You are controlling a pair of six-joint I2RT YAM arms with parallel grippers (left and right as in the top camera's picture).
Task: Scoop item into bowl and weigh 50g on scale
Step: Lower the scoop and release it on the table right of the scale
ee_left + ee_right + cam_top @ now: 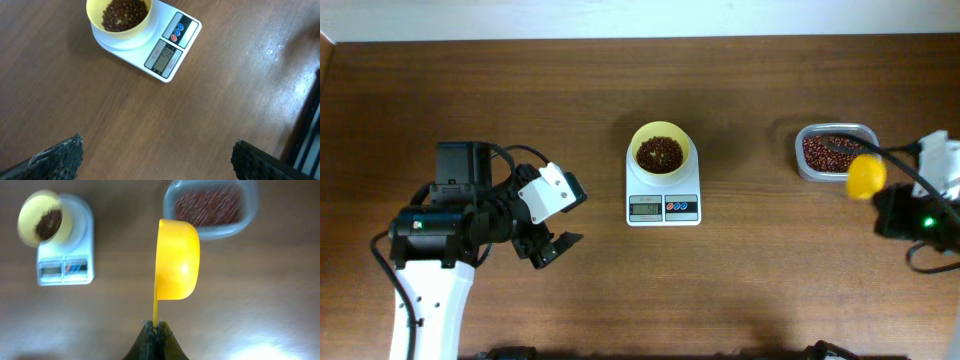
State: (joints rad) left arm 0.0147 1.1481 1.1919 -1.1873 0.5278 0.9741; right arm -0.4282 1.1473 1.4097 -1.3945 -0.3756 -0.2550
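Note:
The pale-yellow bowl (660, 152) stands on the white scale (663, 207) at the table's middle, with dark red-brown beans (660, 154) inside. The left wrist view shows bowl (120, 25) and scale (170, 55) at its top. More beans (828, 152) fill a clear container (836, 130) at the right. My right gripper (155, 327) is shut on the thin handle of a yellow scoop (176, 260), held on its side in the air just short of the container (210, 205). My left gripper (157, 152) hangs open over bare wood, left of the scale.
The left arm (470, 215) occupies the table's left side. The right arm (920, 215) sits at the right edge beside the scoop (865, 176). Bare wood lies between the scale and the container.

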